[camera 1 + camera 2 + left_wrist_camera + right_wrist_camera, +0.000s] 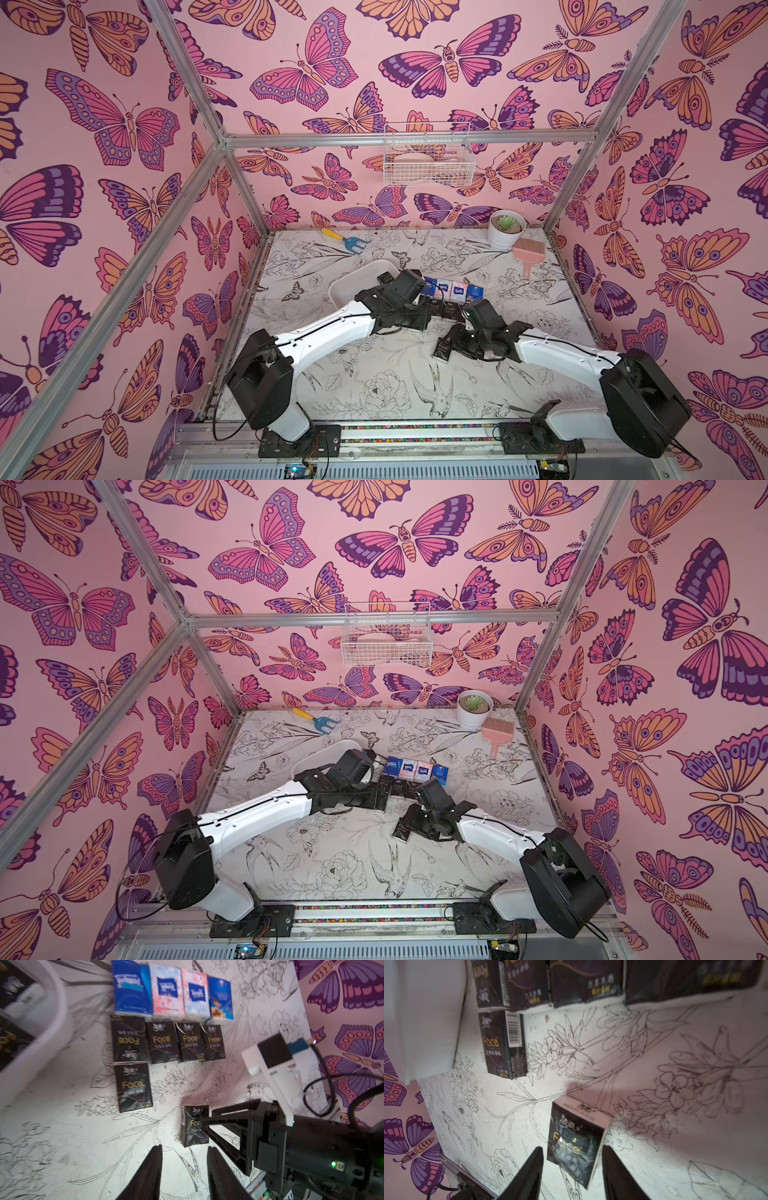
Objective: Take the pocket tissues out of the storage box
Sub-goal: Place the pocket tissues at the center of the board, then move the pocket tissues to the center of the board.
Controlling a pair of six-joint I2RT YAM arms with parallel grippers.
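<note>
Right gripper (pixel 573 1148) straddles a black Face packet (pixel 576 1136) well clear of the storage box (pixel 41 1043); pinched or loose, can't tell. Left gripper (pixel 184 1147) gapes empty. Likely light, squashy, slick: take its long edges.

The left gripper (pixel 185 1148) hangs over the table (pixel 62 1147), jaws apart, nothing between. Beyond lie four coloured packets (pixel 166 991) farthest, four black packets (pixel 164 1043) nearer, a lone packet (pixel 133 1087) nearer still. The box (pixel 35 1049) sits left. At right, the right gripper (pixel 204 1125) overlaps another packet (pixel 192 1132).
</note>
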